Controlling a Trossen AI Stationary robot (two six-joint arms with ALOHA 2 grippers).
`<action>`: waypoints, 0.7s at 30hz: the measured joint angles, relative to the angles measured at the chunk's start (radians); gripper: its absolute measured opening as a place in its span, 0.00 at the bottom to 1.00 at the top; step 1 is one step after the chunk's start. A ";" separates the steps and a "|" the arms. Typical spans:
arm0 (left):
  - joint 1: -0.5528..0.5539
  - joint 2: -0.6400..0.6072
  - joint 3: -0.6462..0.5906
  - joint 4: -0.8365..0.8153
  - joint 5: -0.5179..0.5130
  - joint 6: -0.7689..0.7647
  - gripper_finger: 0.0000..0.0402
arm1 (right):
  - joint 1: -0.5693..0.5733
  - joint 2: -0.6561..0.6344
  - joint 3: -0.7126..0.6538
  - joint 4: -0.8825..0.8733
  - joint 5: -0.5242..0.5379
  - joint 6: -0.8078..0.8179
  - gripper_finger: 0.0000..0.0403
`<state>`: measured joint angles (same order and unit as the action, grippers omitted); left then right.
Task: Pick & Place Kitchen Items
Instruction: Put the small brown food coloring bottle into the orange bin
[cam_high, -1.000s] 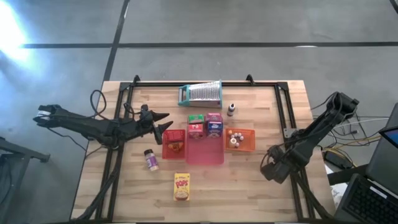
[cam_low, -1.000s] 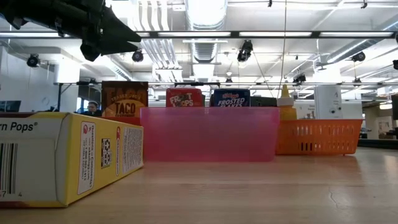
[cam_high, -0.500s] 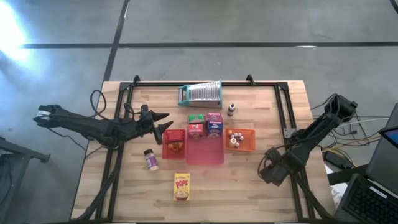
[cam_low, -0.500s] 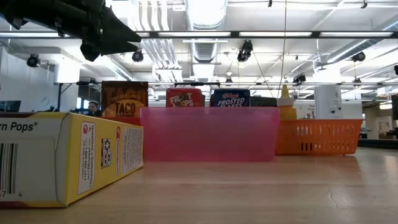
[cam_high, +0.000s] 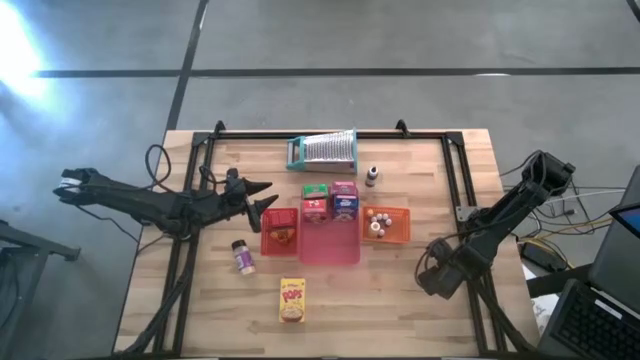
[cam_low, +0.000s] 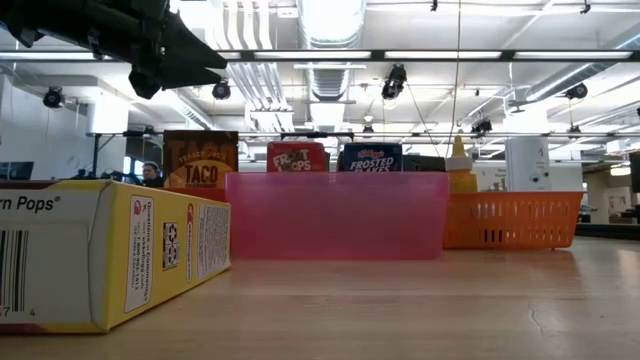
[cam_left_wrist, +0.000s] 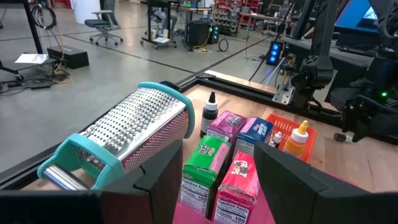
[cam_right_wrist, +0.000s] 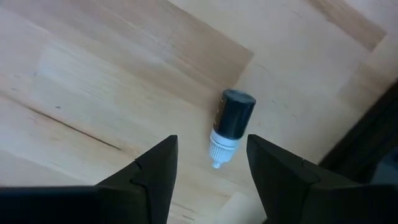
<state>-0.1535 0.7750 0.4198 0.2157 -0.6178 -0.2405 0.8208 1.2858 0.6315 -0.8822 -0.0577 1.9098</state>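
A small, light, hard bottle (cam_right_wrist: 229, 127), lying free on the surface (cam_right_wrist: 93, 81) between the released right gripper (cam_right_wrist: 210, 169) fingers, is judged roll-prone and best clamped across its dark body.

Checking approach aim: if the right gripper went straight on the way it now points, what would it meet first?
Probably the small dark bottle lying on the table, framed between the open right gripper fingers; depth is unclear.
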 joint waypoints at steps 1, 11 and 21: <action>0.000 0.000 0.000 0.000 0.000 0.000 0.51 | 0.001 0.000 0.000 0.000 -0.005 0.009 0.47; 0.000 0.000 0.000 -0.008 0.000 -0.003 0.51 | 0.048 0.027 0.000 0.009 -0.023 0.100 0.41; 0.001 0.000 0.000 -0.010 0.000 -0.006 0.51 | 0.047 0.153 0.005 0.026 -0.020 0.062 0.33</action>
<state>-0.1524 0.7753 0.4198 0.2054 -0.6174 -0.2470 0.8680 1.4385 0.6364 -0.8557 -0.0781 1.9720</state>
